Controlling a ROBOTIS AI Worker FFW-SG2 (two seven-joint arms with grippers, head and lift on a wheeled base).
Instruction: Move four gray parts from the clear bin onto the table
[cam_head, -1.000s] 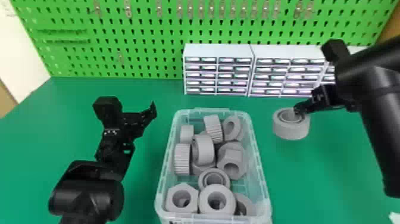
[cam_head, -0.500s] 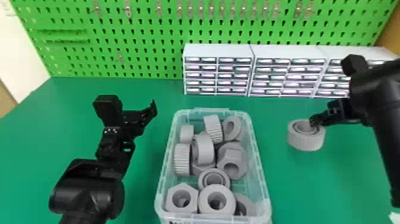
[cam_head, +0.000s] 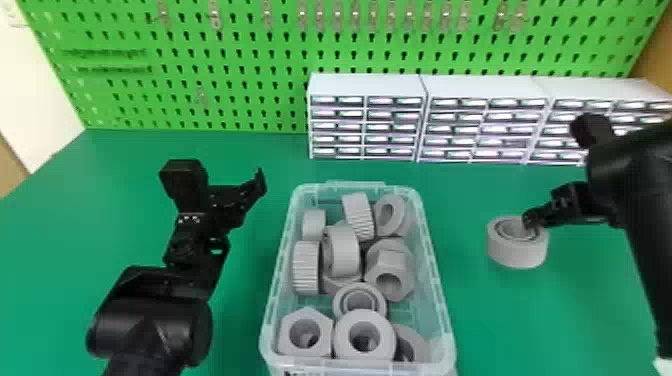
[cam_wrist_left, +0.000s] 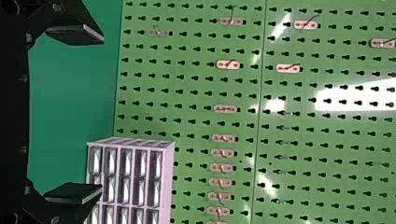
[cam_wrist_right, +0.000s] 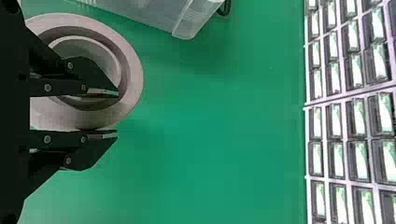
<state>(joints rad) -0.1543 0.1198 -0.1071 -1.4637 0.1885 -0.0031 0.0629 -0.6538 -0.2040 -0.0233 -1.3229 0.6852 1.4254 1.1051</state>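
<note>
The right pincer (cam_head: 533, 218) clamps a gray ring (cam_head: 517, 252) by its wall, over the table (cam_head: 500, 320), right of the clear bin (cam_head: 441, 300); dark marks on the bin's near end are unreadable. The left pincer (cam_head: 252, 190) gapes wide, left of the bin.

I believe that I am in a workshop, or in a lab which is arranged like one. Behind the clear bin (cam_head: 334, 187) there stands a green pegboard (cam_head: 250, 90), with small metal hooks (cam_head: 339, 17) on it. Between the bin and this board I see white cabinets (cam_head: 367, 85) with many small drawers. Under the bin is a plain green table (cam_head: 575, 325), and inside it are gray parts (cam_head: 345, 252) like nuts and gears.
</note>
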